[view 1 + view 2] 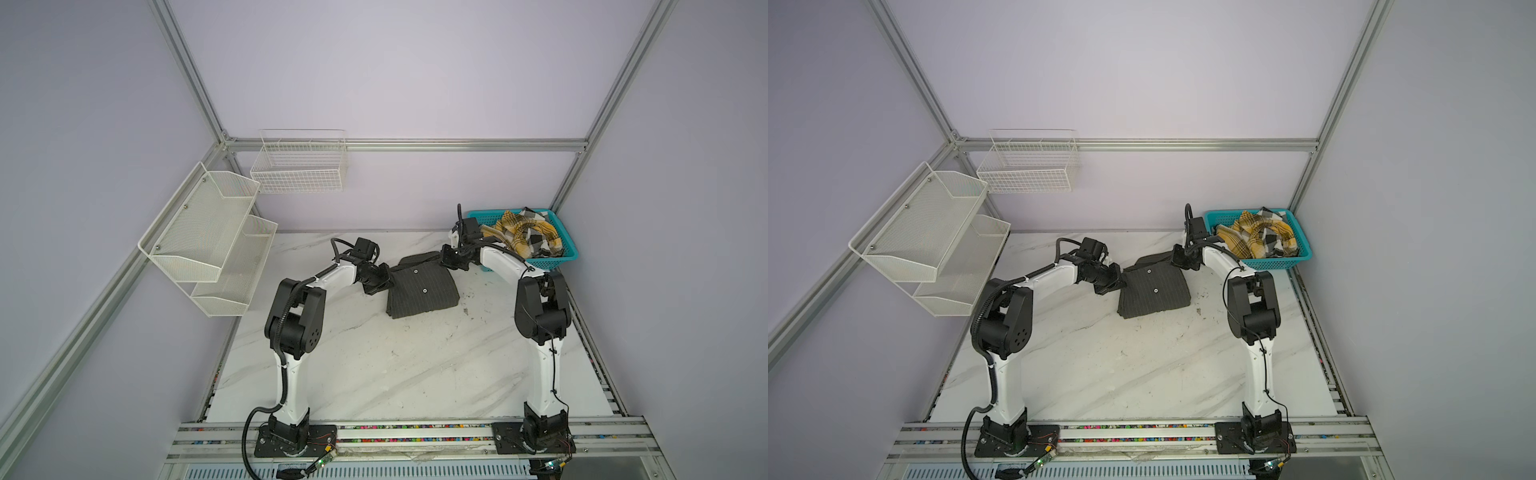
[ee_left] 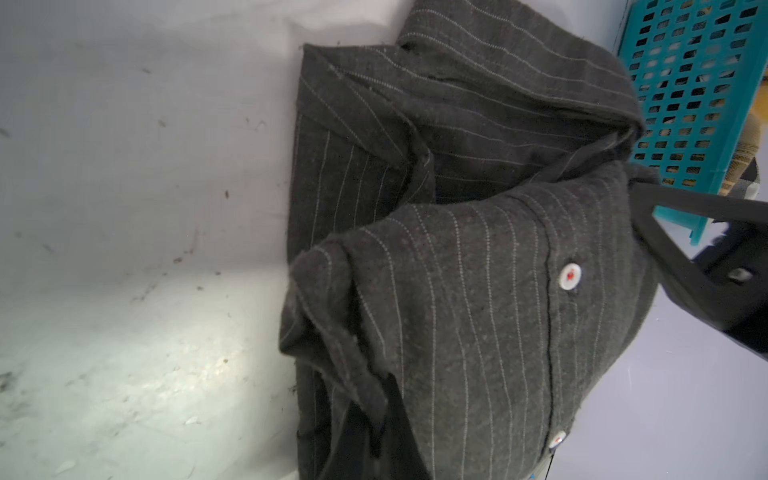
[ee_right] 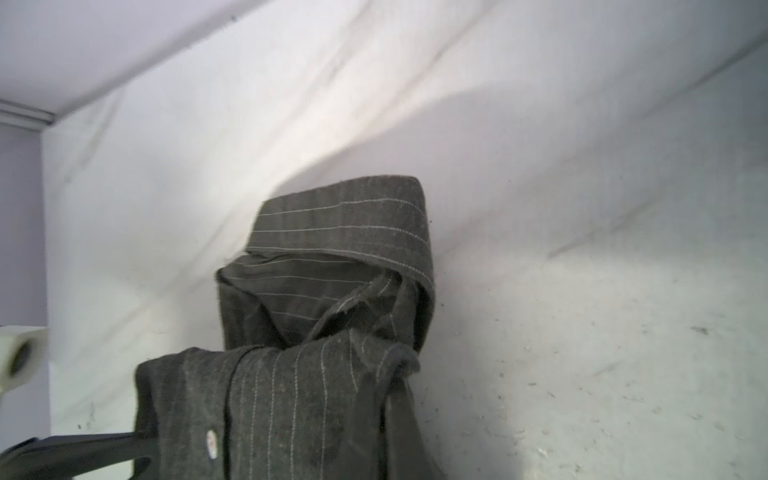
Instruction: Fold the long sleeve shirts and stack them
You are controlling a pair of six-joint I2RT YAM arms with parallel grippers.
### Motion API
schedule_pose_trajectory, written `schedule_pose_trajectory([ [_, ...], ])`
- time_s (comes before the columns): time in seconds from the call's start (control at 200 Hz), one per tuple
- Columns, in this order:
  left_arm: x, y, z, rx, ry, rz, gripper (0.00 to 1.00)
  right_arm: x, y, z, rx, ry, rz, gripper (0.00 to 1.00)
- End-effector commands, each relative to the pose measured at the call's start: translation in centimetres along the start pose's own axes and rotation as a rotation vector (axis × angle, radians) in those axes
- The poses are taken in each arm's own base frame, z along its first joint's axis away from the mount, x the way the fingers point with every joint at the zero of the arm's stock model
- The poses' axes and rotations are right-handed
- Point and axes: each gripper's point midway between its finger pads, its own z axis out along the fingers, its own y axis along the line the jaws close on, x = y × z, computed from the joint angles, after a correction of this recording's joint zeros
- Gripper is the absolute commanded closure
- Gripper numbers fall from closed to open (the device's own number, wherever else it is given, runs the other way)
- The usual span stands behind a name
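Observation:
The dark charcoal pinstriped shirt (image 1: 422, 291) (image 1: 1152, 293) lies partly folded at the back middle of the marble table, two light buttons up. My left gripper (image 1: 384, 281) (image 1: 1121, 281) is shut on its left edge, and the left wrist view shows cloth bunched between the jaws (image 2: 376, 419). My right gripper (image 1: 444, 259) (image 1: 1177, 259) is shut on the far right corner of the same shirt (image 3: 332, 395), pinching a fold (image 3: 384, 411). The collar end (image 3: 345, 224) lies bunched beyond. The yellow, black and white plaid shirt (image 1: 528, 237) (image 1: 1260, 239) sits crumpled in the teal basket.
The teal plastic basket (image 1: 559, 259) (image 1: 1289, 262) (image 2: 698, 83) stands at the back right corner, close behind my right arm. White mesh shelves (image 1: 208, 241) hang on the left wall and a wire basket (image 1: 299, 166) on the back wall.

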Motion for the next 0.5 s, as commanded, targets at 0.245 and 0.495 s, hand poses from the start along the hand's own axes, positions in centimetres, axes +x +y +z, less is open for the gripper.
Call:
schedule_pose_trajectory([
  [0.245,-5.7,-6.3,-1.7,0.105,-0.125,0.127,1.00,-2.1,0.7,0.8,-0.005,-0.077,0.028,1.00],
  [0.495,-2.7,-2.6,0.3,0.040,-0.051,0.057,1.00,1.8,-1.7,4.0,0.019,0.044,0.062,1.00],
])
